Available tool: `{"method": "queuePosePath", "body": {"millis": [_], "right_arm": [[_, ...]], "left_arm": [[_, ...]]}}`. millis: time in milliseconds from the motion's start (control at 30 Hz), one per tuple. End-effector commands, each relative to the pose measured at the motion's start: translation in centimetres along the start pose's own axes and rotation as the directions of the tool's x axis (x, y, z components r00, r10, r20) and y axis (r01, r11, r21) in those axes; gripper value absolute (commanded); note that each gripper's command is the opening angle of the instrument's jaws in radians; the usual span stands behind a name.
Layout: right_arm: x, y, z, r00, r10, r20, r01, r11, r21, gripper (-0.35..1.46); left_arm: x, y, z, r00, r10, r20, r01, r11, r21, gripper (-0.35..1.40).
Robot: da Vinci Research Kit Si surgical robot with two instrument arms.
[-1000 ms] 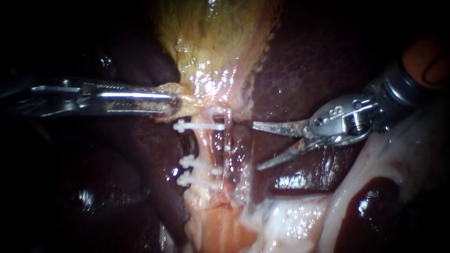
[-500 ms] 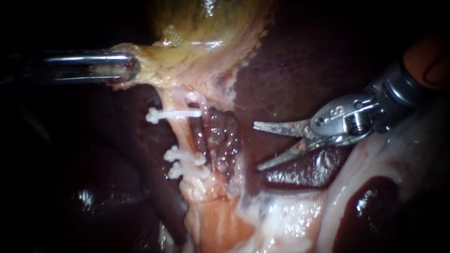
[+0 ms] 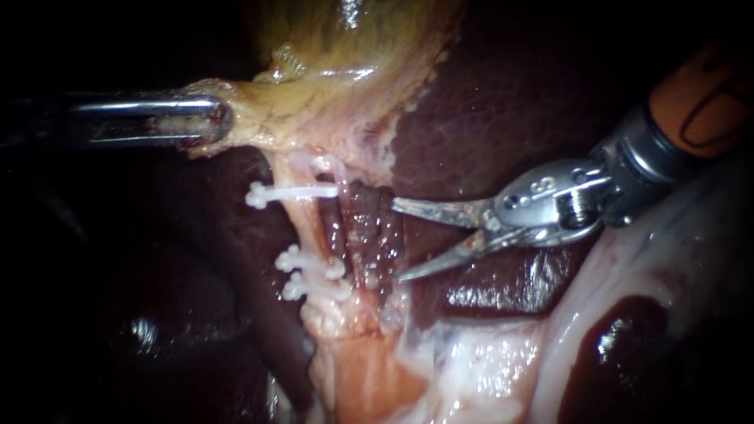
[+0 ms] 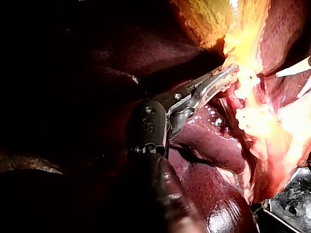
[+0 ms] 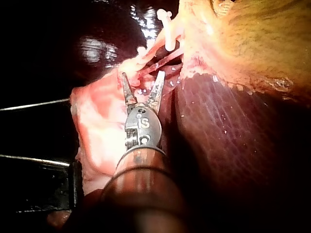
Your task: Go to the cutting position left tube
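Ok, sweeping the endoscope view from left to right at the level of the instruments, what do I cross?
left instrument, jaws shut on the gallbladder → clips on the tube → right instrument, jaws open

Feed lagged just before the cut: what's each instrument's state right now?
Left instrument: shut on the gallbladder.
Right instrument: open, holding nothing.
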Motion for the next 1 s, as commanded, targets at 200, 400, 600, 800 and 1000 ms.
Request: {"method": "queuePosePath", "body": {"millis": [200, 400, 600, 800, 1000], "right_arm": [[0.14, -0.03, 0.21, 0.999, 0.043, -0.014, -0.042, 0.998, 0.044, 1.43], [0.07, -0.04, 0.48, 0.997, 0.08, -0.009, -0.079, 0.993, 0.089, 1.38], [-0.1, 0.06, 0.66, 0.994, 0.108, 0.001, -0.107, 0.988, 0.115, 1.35], [-0.23, 0.26, 0.7, 0.993, 0.121, 0.001, -0.12, 0.987, 0.109, 1.35], [-0.23, 0.39, 0.8, 0.991, 0.135, 0.002, -0.134, 0.985, 0.105, 1.35]], "left_arm": [[-0.01, -0.01, 0.02, 1.0, 0.001, 0.0, -0.001, 1.0, 0.001, -0.35], [-0.01, -0.01, 0.02, 1.0, 0.001, 0.0, -0.001, 1.0, 0.001, -0.35], [-0.02, 0.0, 0.02, 1.0, 0.001, 0.0, -0.001, 1.0, 0.002, -0.35], [-0.03, 0.0, 0.02, 1.0, 0.001, 0.0, -0.001, 1.0, 0.002, -0.35], [-0.03, 0.0, 0.02, 1.0, 0.002, -0.001, -0.002, 1.0, 0.002, -0.35]]}}
